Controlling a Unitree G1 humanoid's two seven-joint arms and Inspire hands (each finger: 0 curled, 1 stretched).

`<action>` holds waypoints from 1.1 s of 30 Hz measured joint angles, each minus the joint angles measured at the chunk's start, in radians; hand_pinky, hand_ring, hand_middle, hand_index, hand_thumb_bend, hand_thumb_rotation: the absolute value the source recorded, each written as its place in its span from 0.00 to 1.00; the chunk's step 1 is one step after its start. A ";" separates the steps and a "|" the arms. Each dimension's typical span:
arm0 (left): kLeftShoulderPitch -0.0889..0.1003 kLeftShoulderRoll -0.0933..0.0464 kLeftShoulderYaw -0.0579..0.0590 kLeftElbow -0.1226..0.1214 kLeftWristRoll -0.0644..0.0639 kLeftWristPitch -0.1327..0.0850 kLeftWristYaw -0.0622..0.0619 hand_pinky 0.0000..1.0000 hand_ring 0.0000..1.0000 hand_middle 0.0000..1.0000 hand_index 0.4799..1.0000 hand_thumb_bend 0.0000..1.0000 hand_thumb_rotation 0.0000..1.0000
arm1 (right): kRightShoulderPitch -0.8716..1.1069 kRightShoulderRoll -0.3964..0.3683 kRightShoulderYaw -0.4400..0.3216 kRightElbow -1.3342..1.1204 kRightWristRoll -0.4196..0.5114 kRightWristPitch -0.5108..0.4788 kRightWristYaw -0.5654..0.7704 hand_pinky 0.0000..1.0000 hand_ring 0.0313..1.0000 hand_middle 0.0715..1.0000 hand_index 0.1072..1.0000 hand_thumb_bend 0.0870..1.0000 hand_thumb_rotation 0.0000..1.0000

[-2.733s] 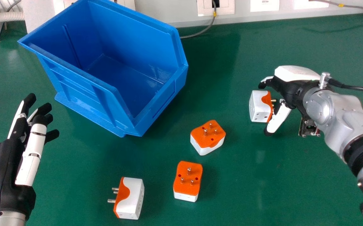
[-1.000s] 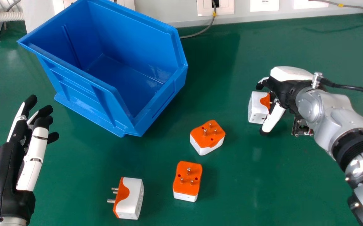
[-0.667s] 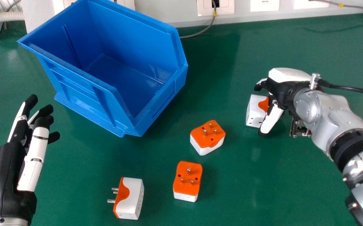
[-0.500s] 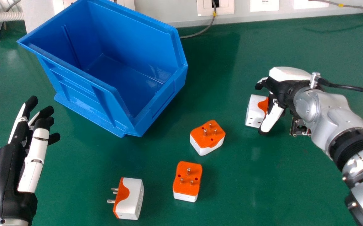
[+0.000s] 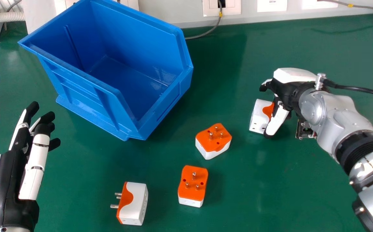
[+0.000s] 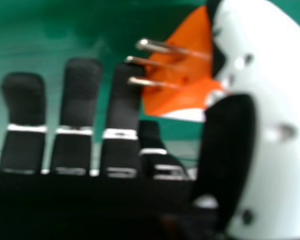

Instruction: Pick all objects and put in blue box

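While the green worktop (image 5: 286,193) spreads beneath everything, a pale wall (image 5: 173,9) borders its far side. Next in size comes the blue box (image 5: 77,93), standing left of centre toward the back, its open top showing the inside. The right robot hand (image 5: 289,90) hangs over the right part of the worktop, palm down, its fingers partly closed. On the other side, the left robot hand (image 5: 6,180) is open, its fingers relaxed and pointing toward the box's side of the worktop. Four white-and-orange adapters lie outside the box. The right adapter (image 5: 257,117) sits between the fingers and thumb of the right robot hand, orange face turned toward the palm; the thumb overlaps it in the head view, though with the hand view so blurred I can't fairly say how firmly anything touches. The middle adapter (image 5: 214,146) rests between that one and the box, orange face up, with the front adapter (image 5: 192,190) nearer the robot in the same pose. Farther left, the side-lying adapter (image 5: 135,203) has its pins aimed left. Slimmest of all, a grey cable (image 5: 205,33) runs from the wall down behind the box's right side.
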 measured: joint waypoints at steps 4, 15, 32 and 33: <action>0.003 -0.002 -0.003 -0.015 0.000 0.000 0.000 0.84 0.91 0.90 0.90 0.35 0.87 | 0.000 0.001 0.003 0.000 0.000 0.000 0.000 0.35 0.45 0.54 0.85 0.49 0.00; 0.006 -0.004 -0.007 -0.027 0.000 0.007 0.001 0.84 0.91 0.90 0.89 0.33 0.88 | 0.000 0.004 0.023 0.000 -0.002 -0.004 0.000 0.71 0.83 0.87 0.86 0.65 0.29; 0.007 -0.004 -0.010 -0.031 0.000 0.013 0.001 0.84 0.91 0.90 0.89 0.32 0.89 | 0.000 0.006 0.023 -0.002 -0.002 -0.014 0.000 0.84 0.94 0.94 0.88 0.69 0.35; 0.007 -0.004 -0.011 -0.035 0.000 0.017 0.001 0.84 0.91 0.90 0.89 0.32 0.89 | 0.000 0.007 0.024 -0.002 -0.002 -0.013 0.000 0.84 0.94 0.94 0.88 0.69 0.36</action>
